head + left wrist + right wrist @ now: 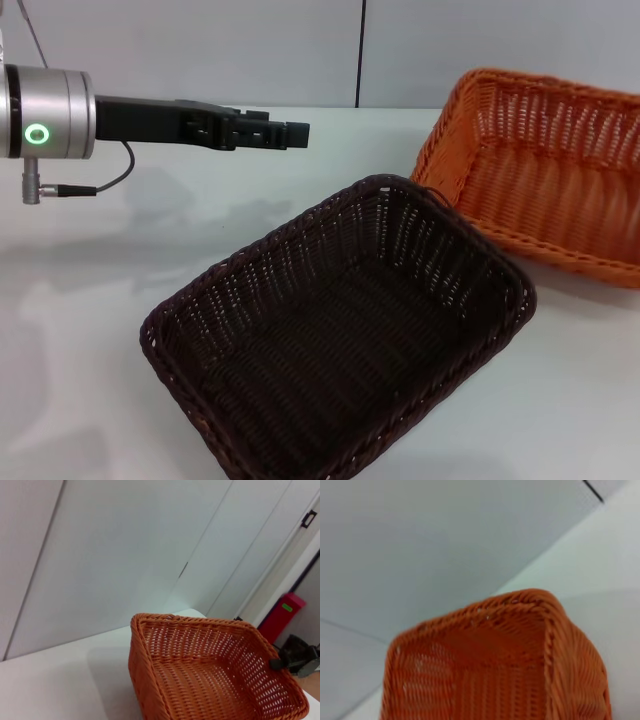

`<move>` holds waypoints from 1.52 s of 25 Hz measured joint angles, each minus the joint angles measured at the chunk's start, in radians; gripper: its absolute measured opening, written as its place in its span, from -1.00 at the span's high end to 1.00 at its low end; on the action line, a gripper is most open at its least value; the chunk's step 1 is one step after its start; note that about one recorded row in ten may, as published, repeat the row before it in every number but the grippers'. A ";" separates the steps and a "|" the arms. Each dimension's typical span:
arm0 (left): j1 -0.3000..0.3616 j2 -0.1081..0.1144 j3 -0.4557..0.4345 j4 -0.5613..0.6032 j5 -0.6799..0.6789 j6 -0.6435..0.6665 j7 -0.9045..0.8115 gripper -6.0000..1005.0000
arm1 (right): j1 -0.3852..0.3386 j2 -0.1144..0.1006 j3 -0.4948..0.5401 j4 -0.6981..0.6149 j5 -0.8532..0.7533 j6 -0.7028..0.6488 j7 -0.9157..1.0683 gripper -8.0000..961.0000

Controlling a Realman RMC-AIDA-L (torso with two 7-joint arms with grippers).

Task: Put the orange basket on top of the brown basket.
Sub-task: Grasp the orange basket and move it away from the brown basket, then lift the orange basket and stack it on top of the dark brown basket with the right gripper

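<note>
The orange basket [540, 170] sits beside the brown basket [340, 330] on the table [90, 300]; the left gripper [290, 134] hovers apart, fingers clenched; I cannot tell the right's.

White table [90, 300] w/ brown basket [340, 330] near front, orange basket [540, 170] just behind-right
</note>
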 joint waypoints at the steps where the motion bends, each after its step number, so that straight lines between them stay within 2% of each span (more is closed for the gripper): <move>1: 0.000 0.000 -0.001 0.000 -0.001 0.002 0.000 -0.72 | -0.004 0.003 0.006 -0.001 0.023 0.006 -0.018 0.42; 12: 0.007 0.006 -0.004 0.000 -0.047 0.019 -0.001 -0.72 | -0.035 0.029 0.049 -0.046 0.168 0.024 -0.184 0.45; 16: 0.008 0.005 -0.008 0.000 -0.049 0.028 0.000 -0.72 | -0.055 0.033 0.050 -0.056 0.270 0.024 -0.264 0.45; 18: 0.009 0.003 -0.018 0.000 -0.049 0.030 0.000 -0.72 | -0.071 0.039 0.049 -0.057 0.370 0.018 -0.324 0.45; 21: 0.011 -0.002 -0.029 0.001 -0.051 0.030 0.000 -0.72 | -0.083 0.045 0.049 -0.057 0.430 0.016 -0.358 0.58; 30: 0.019 -0.005 -0.030 0.012 -0.064 0.025 0.000 -0.72 | -0.084 0.045 0.034 -0.085 0.422 0.025 -0.368 0.95; 32: 0.020 -0.005 -0.030 0.013 -0.065 0.025 0.000 -0.72 | -0.084 0.037 0.033 -0.091 0.417 0.030 -0.369 0.98; 33: 0.020 -0.005 -0.030 0.014 -0.065 0.024 0.000 -0.72 | -0.078 0.021 0.032 -0.092 0.400 0.029 -0.361 0.97; 34: 0.020 -0.005 -0.030 0.014 -0.065 0.024 0.000 -0.72 | -0.078 0.021 0.032 -0.092 0.400 0.029 -0.361 0.95; 35: 0.020 -0.005 -0.030 0.014 -0.065 0.024 0.001 -0.72 | -0.073 0.011 0.030 -0.093 0.381 0.026 -0.345 0.94; 36: 0.020 -0.006 -0.030 0.017 -0.065 0.024 0.001 -0.72 | -0.058 -0.012 0.022 -0.093 0.322 0.017 -0.280 0.93; 37: 0.020 -0.006 -0.030 0.017 -0.065 0.024 0.001 -0.72 | -0.058 -0.012 0.022 -0.093 0.322 0.017 -0.280 0.92; 38: 0.020 -0.006 -0.030 0.020 -0.065 0.025 0.001 -0.72 | -0.040 -0.034 0.015 -0.094 0.256 0.004 -0.201 0.91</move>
